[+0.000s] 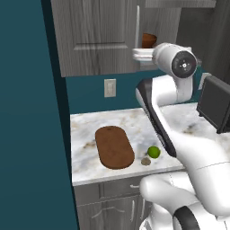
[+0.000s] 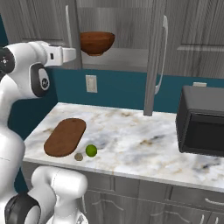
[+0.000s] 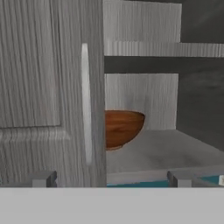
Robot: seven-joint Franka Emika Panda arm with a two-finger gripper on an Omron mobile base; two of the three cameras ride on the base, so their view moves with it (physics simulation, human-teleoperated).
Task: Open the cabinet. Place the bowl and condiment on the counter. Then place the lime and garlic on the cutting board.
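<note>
- Two dark fingertips [image 3: 43,178] of the tool [image 3: 111,179] rise well apart at the bottom of the hand view, spread open with nothing between them; they frame the lower edge of the cabinet's [image 3: 144,48] closed left door, whose silver bar handle [image 3: 86,105] stands upright. Right of that door the cabinet is open, and the bowl [image 3: 124,128] sits on the grey shelf [image 3: 166,146], half hidden behind the door's edge.
- Left base view: the arm reaches up to the cabinet [image 1: 96,36], its hand level with the shelf, and the bowl [image 1: 149,40] peeks out just above it. On the table [image 1: 85,130] lies the cutting board [image 1: 114,147]; the lime [image 1: 153,152] and the garlic [image 1: 146,161] sit close together just right of the board, off it. A wall socket [image 1: 110,87] is set in the teal wall.
- Right base view: the bowl [image 2: 97,43] rests on the shelf, the right door [image 2: 154,57] swung out. A black microwave [image 2: 202,127] stands on the table [image 2: 144,135] at right.
</note>
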